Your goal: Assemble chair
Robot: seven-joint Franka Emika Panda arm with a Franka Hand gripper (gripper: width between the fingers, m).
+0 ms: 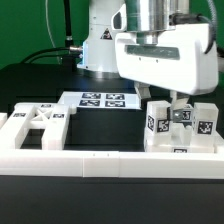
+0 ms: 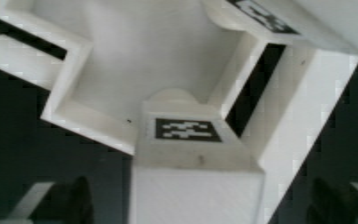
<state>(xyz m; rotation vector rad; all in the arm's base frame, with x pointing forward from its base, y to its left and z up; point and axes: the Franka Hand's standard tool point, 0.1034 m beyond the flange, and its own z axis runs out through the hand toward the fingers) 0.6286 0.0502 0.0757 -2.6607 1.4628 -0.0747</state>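
Observation:
My gripper reaches down from the white hand at the exterior view's right into a cluster of white chair parts with marker tags on their fronts. In the wrist view a white square-ended post with a tag on its end lies between the two dark fingers, and the gripper is open. The post's end meets a white angular chair part beyond it. More white chair parts, a ladder-like piece, lie at the exterior view's left.
The marker board lies flat behind the middle of the black table. The long low white border wall runs along the front, touching the chair parts. The arm's base and cables stand behind.

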